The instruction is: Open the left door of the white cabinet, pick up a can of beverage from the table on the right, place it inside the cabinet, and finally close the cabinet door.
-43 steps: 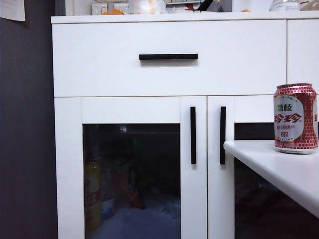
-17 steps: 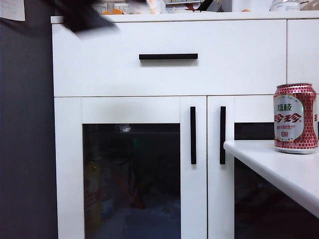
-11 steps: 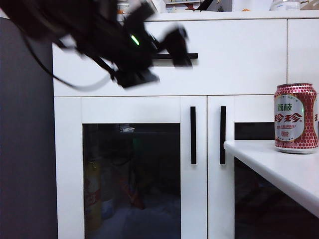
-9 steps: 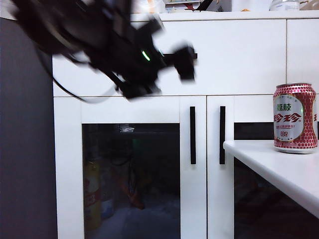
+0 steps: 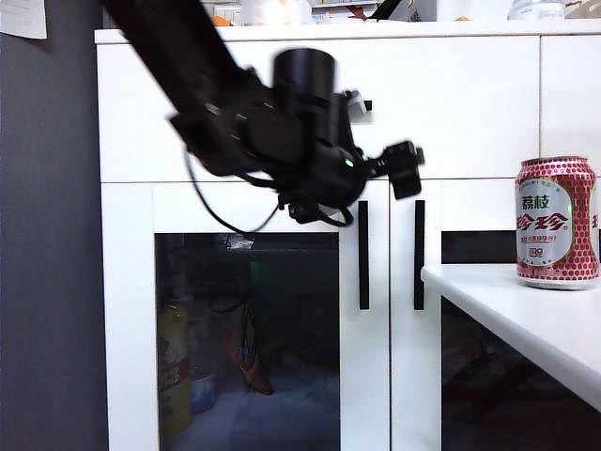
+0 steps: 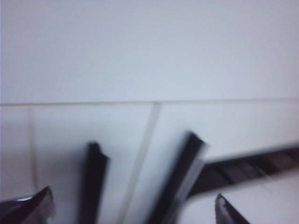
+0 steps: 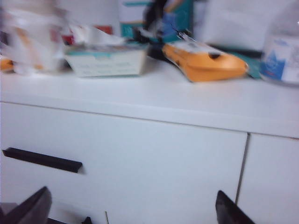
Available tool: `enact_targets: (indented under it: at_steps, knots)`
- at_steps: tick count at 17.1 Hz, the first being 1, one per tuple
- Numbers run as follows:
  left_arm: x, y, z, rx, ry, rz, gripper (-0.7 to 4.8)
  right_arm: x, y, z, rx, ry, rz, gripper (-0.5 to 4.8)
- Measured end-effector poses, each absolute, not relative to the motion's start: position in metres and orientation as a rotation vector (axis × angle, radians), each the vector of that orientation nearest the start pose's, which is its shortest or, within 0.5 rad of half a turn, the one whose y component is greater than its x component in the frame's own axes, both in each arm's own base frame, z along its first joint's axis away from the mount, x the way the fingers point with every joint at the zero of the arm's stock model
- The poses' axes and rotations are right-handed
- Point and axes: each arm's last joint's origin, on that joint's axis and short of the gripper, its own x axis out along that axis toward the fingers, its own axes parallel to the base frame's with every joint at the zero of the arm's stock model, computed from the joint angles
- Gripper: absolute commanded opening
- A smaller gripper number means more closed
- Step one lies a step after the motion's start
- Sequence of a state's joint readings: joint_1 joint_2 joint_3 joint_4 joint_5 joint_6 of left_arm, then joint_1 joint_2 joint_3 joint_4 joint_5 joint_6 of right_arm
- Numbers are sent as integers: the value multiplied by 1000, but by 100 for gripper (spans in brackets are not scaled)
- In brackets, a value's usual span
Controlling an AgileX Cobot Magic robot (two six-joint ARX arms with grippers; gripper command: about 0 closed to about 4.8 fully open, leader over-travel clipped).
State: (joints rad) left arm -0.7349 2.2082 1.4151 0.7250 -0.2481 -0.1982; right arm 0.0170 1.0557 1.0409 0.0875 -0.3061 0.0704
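The white cabinet [image 5: 319, 141] fills the exterior view. Its left door [image 5: 249, 338] is closed, with its black handle [image 5: 363, 256] upright by the middle seam. My left gripper [image 5: 399, 164] hangs open in front of the drawer's lower edge, just above the two door handles and touching neither. In the left wrist view its fingertips [image 6: 39, 207] spread wide around the left door handle [image 6: 93, 182] and the twin handle [image 6: 180, 182]. The red can of beverage [image 5: 556, 223] stands on the table [image 5: 526, 319]. My right gripper [image 7: 131, 212] is open and empty, facing the cabinet's upper drawer.
The drawer handle [image 7: 42, 159] is below the cabinet top, which carries an orange item [image 7: 205, 60], a box [image 7: 107, 60] and other clutter. Bottles and bags show behind the left door's glass [image 5: 178, 366]. A dark wall [image 5: 47, 282] borders the cabinet's left side.
The left arm has swung in from the upper left and come down and to the right, bringing its open gripper to just above the door handles. Can and doors have not moved.
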Motion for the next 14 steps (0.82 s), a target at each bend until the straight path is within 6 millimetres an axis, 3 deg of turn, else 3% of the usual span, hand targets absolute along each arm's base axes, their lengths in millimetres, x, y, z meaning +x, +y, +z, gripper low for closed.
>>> enact_targets:
  at_steps: [7,10,14]
  knots:
    - [373,-353,149,-134,126,-354,479,235,-3,394,32,-60,266,479]
    - [379,-351,132,-134,144,-243,479,242,-4,389,20,-35,264,479]
    - [379,-350,133,-164,132,-203,479,257,0,366,-5,37,319,479]
